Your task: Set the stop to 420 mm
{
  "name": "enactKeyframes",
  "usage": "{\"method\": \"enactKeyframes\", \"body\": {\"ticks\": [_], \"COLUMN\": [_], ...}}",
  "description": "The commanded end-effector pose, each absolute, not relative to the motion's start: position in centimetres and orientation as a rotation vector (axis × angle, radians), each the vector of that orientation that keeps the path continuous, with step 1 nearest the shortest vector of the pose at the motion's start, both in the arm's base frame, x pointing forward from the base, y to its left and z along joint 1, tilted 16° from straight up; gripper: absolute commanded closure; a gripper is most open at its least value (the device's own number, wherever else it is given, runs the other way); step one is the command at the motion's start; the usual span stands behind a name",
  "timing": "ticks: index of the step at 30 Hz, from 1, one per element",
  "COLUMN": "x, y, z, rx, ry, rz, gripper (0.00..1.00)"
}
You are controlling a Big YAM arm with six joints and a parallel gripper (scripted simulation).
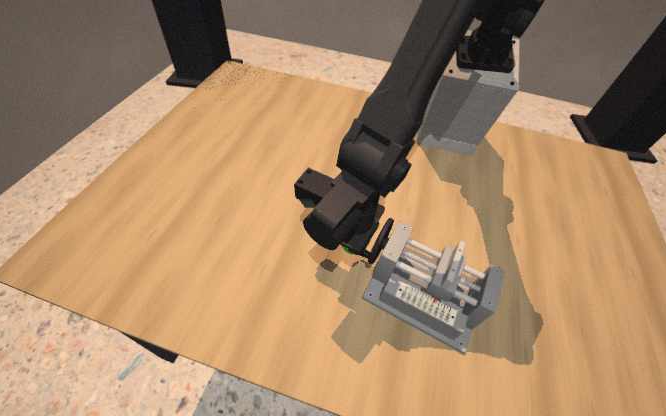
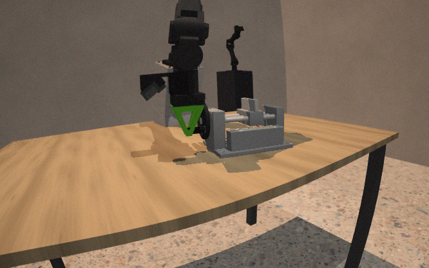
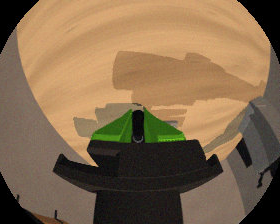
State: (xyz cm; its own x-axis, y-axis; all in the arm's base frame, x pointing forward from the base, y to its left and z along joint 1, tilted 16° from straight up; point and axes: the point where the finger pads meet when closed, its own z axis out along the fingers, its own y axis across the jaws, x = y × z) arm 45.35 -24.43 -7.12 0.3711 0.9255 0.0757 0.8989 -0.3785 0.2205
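Note:
The grey stop fixture [image 1: 413, 325] [image 2: 254, 152] stands on the table. Its black handwheel [image 1: 381, 240] [image 2: 205, 121] is on its left end. The stop carriage [image 1: 444, 276] [image 2: 256, 118] sits on the rods, right of their middle. A red pointer [image 1: 434, 299] [image 2: 257, 125] lies at the scale [image 1: 408, 293], a little right of the scale's middle. The numbers are too small to read. My gripper [image 2: 188, 131] [image 3: 138, 113] with green fingers is shut on the handwheel's black handle [image 2: 199, 130] [image 3: 137, 125], at the low part of the wheel. In the top view the arm mostly hides the fingers.
The arm's grey pedestal [image 1: 473, 113] stands at the table's back edge. The fixture's end plate [image 1: 395, 248] [image 2: 217, 127] stands close beside the wheel and the gripper. A black pedestal [image 2: 234, 89] with a small arm stands in the background.

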Motion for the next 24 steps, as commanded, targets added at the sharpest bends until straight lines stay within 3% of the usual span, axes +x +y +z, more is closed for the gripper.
{"method": "enactKeyframes", "body": {"ticks": [1,17,24], "x": [49.1,48.5,45.3], "y": [-25.6,-26.2,-25.3], "z": [-2.1,-0.2,-1.1], "rx": [2.393,2.378,2.418], "ry": [1.612,1.596,1.622], "rz": [0.346,0.358,0.325], "gripper": [0.94,0.94,0.94]}}
